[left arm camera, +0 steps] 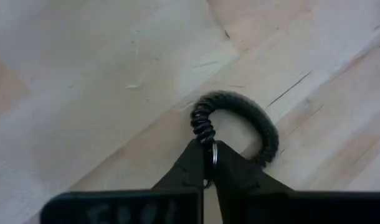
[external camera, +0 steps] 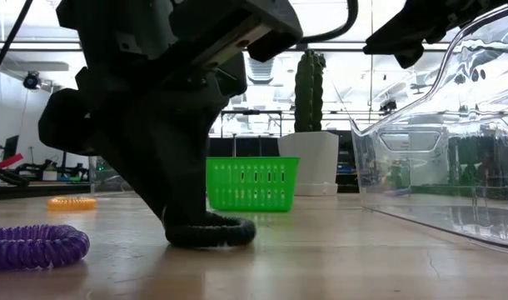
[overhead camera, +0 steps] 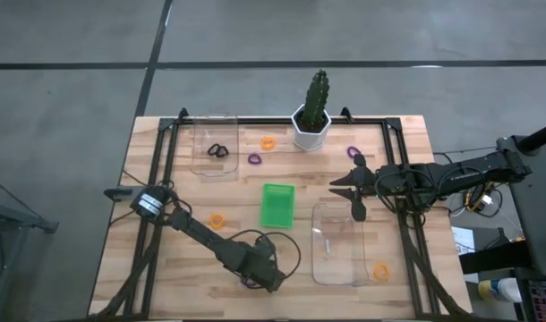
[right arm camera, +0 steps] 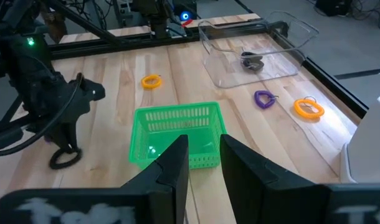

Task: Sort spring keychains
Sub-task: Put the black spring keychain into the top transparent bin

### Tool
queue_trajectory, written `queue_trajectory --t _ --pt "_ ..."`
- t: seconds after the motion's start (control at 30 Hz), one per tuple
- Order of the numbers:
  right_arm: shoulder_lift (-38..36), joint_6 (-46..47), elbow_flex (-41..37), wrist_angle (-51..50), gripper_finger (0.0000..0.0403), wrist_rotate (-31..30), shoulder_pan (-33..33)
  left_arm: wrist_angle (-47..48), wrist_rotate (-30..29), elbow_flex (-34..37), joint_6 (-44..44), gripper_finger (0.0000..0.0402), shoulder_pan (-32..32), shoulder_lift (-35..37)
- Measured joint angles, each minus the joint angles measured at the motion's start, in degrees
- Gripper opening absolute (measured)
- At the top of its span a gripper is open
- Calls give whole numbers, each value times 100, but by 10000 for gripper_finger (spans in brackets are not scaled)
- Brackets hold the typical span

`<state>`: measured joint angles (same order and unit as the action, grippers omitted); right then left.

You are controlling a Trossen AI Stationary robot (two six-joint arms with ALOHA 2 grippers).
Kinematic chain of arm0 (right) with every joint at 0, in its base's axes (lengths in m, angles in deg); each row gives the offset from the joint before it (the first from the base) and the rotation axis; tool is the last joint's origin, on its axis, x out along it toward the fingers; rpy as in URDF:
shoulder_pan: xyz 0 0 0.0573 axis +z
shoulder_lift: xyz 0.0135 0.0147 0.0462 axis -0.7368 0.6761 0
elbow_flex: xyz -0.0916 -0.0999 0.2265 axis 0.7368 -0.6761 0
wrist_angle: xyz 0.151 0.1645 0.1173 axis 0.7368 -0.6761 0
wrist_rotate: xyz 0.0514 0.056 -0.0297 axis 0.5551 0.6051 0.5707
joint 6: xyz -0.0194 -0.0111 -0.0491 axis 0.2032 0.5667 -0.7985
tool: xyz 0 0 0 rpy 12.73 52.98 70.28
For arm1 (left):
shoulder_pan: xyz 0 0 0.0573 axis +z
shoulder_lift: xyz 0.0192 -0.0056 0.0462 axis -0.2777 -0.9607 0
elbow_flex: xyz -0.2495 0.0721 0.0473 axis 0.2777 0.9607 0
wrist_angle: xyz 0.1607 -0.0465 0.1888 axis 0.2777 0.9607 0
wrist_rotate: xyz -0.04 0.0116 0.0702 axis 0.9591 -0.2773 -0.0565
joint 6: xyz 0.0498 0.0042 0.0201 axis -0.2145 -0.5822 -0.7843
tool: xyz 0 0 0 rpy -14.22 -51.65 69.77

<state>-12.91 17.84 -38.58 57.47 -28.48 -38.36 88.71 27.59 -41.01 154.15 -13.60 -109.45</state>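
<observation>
Your left gripper (left arm camera: pixel 210 171) is pinched shut on the black keychain (left arm camera: pixel 237 127) lying flat at the table's (overhead camera: pixel 407 268) near edge, ready to lift and sort, while your right gripper (right arm camera: pixel 204 152), part open and empty, waits to the right of the green tray (right arm camera: pixel 177 134).

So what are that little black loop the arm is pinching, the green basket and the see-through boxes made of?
The black spring keychain looks like matte plastic coil cord, with a thin metal ring at the left gripper. The green basket looks like molded plastic, its walls slotted. The clear trays look like thin glossy plastic, since they reflect light. All judged by look only.
</observation>
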Motion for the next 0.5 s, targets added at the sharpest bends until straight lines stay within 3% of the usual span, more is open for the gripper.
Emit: queue_trajectory --t 0.27,0.5 --pt "2 0 -2 0 86 0 2 79 -166 -156 -406 5 42 70" --pt "2 -2 -2 2 86 -2 0 352 -204 -283 -984 2 42 833"
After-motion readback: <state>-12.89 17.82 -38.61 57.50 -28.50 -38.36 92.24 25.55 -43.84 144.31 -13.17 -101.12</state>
